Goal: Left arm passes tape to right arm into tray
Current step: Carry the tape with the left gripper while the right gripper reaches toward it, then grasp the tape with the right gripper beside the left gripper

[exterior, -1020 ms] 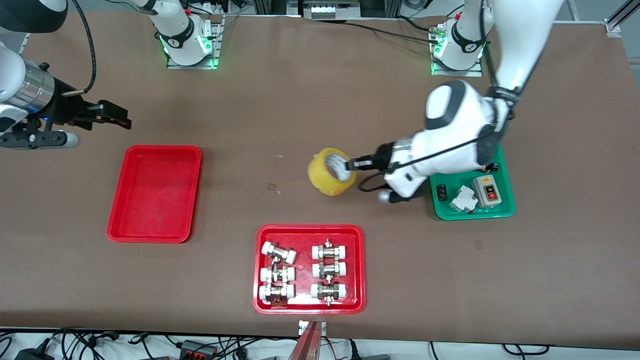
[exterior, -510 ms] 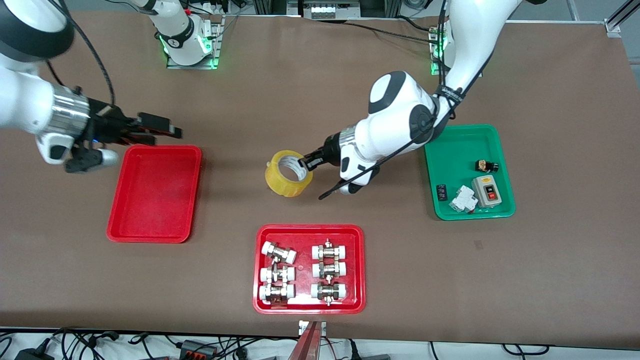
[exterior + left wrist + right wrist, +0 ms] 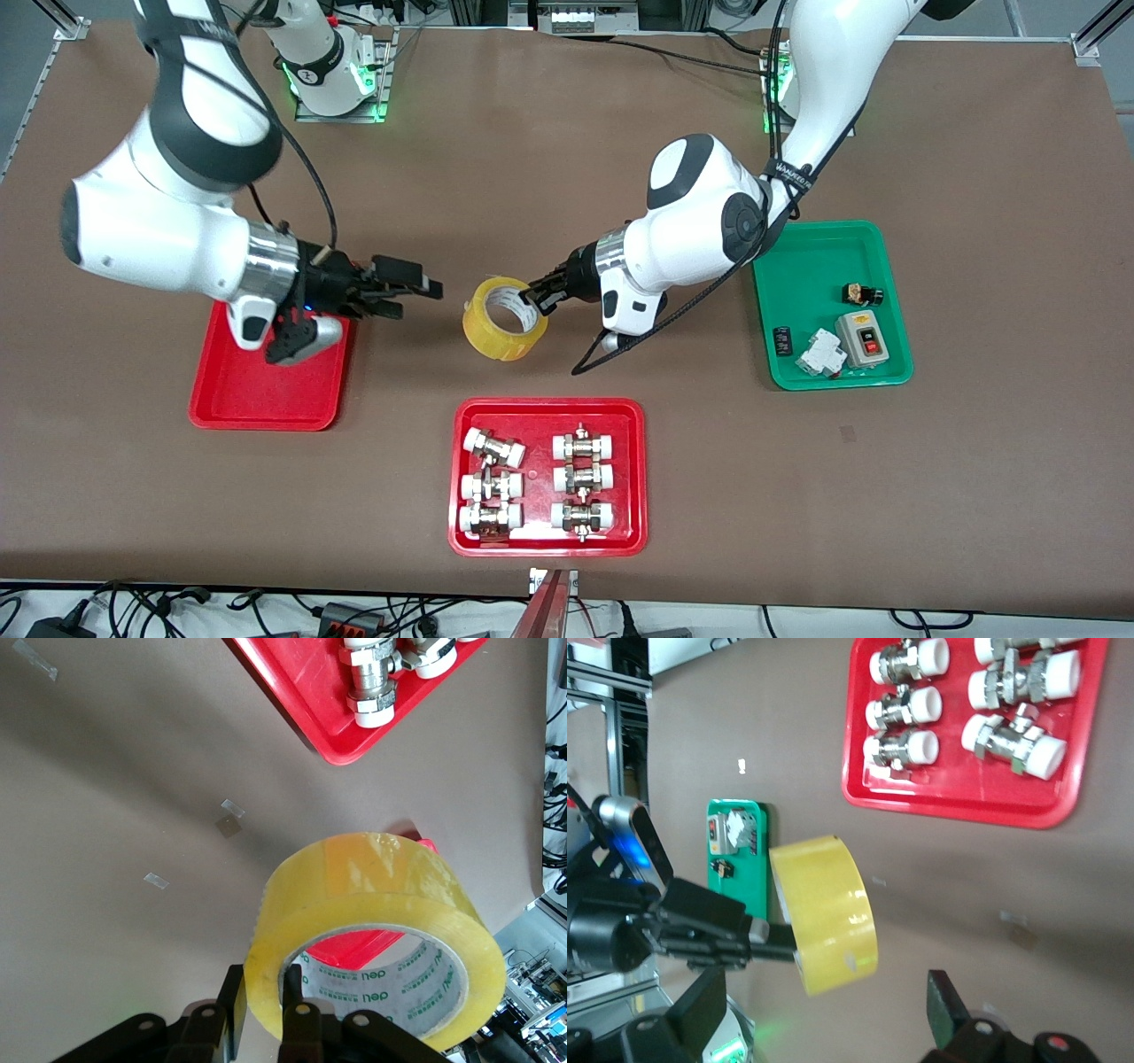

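Two hands face each other over the middle of the surface. My left hand (image 3: 534, 295) pinches the wall of the tape (image 3: 505, 319), one finger inside the white core and one on the yellow outside, as the left wrist view shows. I hold the roll in the air, tilted, with its open face turned up and toward my left hand, so the rim away from my fingers is free to be taken.

My right hand (image 3: 416, 297) hangs just beside the tape, fingers spread and holding nothing. In the right wrist view the roll (image 3: 826, 911) sits between the two fingertips (image 3: 948, 1003), which judges well for a grasp on the yellow band without meeting my left fingers.

Under my right wrist lies the plain red tray (image 3: 221, 409), empty where it shows, toward the right arm's end. That is where the tape should end, so the handover close to it keeps the carry short.

Nearer the camera sits the tray of fittings (image 3: 465, 539); toward the left arm's end, the green tray (image 3: 819, 232) with small electrical parts. Neither belongs to this job.

The pass itself is not yet made: only my left hand grips the roll.
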`<move>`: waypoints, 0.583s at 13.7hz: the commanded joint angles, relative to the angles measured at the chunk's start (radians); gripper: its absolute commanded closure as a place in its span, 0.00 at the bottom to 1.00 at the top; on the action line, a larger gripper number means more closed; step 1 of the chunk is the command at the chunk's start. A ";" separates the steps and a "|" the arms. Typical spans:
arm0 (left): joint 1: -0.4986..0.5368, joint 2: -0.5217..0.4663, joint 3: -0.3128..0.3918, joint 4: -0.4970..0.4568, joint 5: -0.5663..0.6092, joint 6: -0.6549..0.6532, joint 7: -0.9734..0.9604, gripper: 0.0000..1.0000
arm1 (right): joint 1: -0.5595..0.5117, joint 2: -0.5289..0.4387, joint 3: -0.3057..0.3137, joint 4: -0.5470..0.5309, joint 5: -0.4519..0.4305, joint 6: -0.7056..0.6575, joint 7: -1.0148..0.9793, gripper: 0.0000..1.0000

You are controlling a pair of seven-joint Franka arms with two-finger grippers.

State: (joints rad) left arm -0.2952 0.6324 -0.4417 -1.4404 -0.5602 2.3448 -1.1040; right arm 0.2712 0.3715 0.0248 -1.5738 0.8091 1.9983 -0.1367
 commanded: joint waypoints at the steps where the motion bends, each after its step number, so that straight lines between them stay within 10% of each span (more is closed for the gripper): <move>1: -0.012 0.026 0.000 0.044 -0.032 0.005 -0.004 1.00 | 0.031 0.056 -0.008 0.044 0.038 0.057 -0.029 0.00; 8: -0.012 0.059 0.000 0.097 -0.027 0.004 -0.005 1.00 | 0.083 0.125 -0.002 0.044 0.093 0.163 -0.050 0.00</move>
State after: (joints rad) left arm -0.2961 0.6749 -0.4420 -1.3865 -0.5609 2.3501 -1.1067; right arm 0.3491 0.4778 0.0255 -1.5544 0.8773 2.1539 -0.1654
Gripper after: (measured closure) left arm 0.793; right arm 0.000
